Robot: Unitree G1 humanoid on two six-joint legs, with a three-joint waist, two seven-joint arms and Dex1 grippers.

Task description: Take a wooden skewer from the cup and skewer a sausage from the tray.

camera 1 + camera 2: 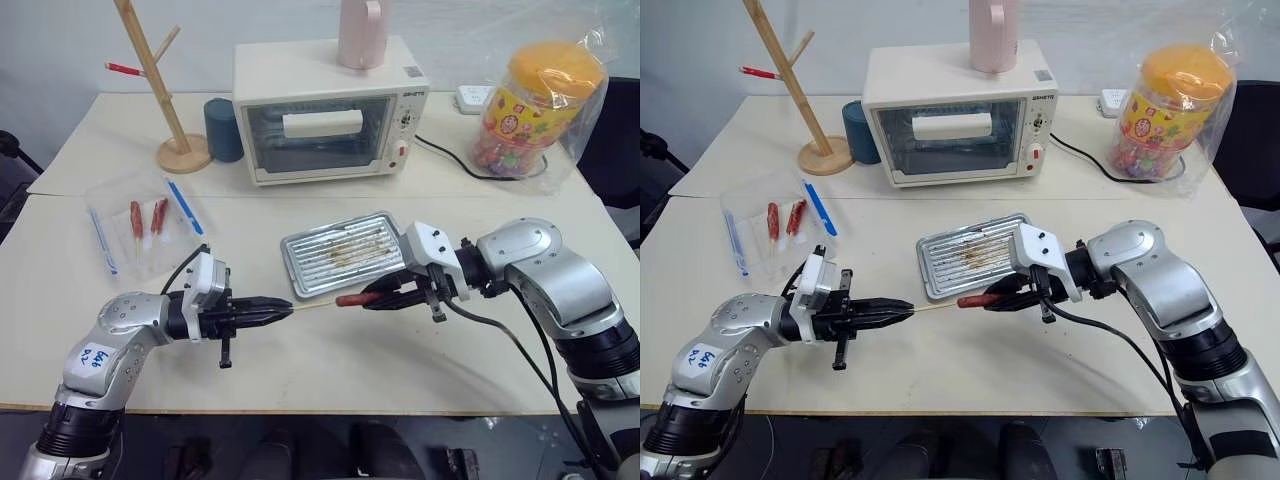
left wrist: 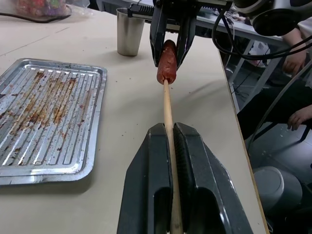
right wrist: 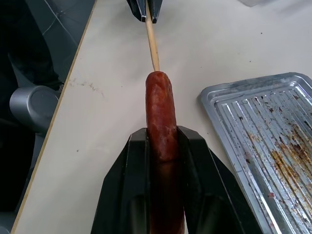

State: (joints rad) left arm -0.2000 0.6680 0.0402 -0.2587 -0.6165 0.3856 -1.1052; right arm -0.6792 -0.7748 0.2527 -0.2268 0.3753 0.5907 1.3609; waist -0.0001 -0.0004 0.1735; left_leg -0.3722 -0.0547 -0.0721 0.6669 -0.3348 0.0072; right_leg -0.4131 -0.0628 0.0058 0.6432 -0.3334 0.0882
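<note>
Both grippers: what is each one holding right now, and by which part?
The left gripper is shut on the wooden skewer at its rear end. The right gripper clamps the sausage along its back half, front end free.

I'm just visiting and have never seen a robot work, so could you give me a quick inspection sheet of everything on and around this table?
Surface: pale table.
Job's things: wooden skewer touching the sausage end-on; tray holds grease streaks; steel cup.
Clutter: toaster oven, pink jug, blue cup, wooden stand, packaged sausages, candy jar.
End effectors: left end effector shut on skewer; right end effector shut on sausage.
Cables: black cord.
Surroundings: person's hands.
</note>
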